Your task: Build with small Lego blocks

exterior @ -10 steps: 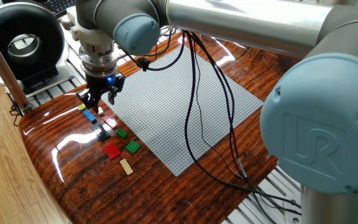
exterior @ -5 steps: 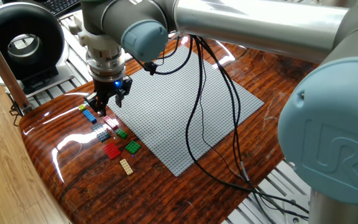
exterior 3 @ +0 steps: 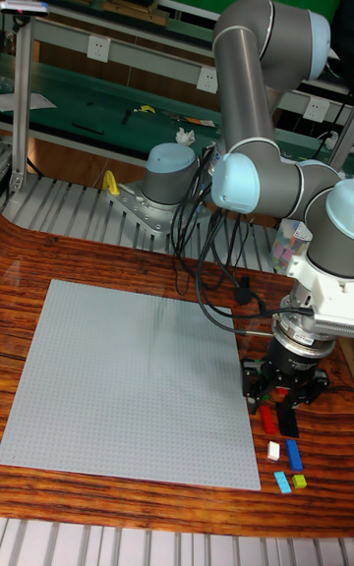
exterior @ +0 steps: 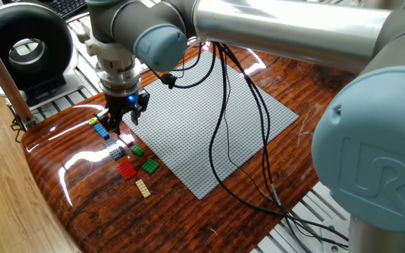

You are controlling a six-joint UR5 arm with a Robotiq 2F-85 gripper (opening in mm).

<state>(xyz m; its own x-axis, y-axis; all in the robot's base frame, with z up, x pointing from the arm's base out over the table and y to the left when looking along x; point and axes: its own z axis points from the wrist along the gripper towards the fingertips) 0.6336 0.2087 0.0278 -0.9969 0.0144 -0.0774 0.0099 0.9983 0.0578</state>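
The small Lego blocks lie in a loose cluster on the wooden table, left of the grey baseplate [exterior: 202, 119]. Among them are a yellow-green one [exterior: 93, 121], a blue one [exterior: 102, 131], a white one [exterior: 124, 137], two green ones [exterior: 150, 166], a red one [exterior: 126, 170] and a tan one [exterior: 143, 187]. My gripper [exterior: 121, 119] hangs just above the far end of the cluster, fingers pointing down and open, with nothing between them. In the tall fixed view the gripper [exterior 3: 285, 397] stands over a red block [exterior 3: 267, 418], beside the baseplate [exterior 3: 128, 379]; white [exterior 3: 273, 449] and blue [exterior 3: 294, 454] blocks lie nearer the table edge.
Black cables [exterior: 223, 126] hang from the arm across the baseplate. A black ring-shaped device [exterior: 23, 49] stands at the back left, beyond a wooden post [exterior: 2, 77]. The table's rounded wooden edge [exterior: 48, 190] runs close to the blocks.
The gripper has shifted slightly right toward the baseplate and come down a little over the blocks. The blocks have not moved.
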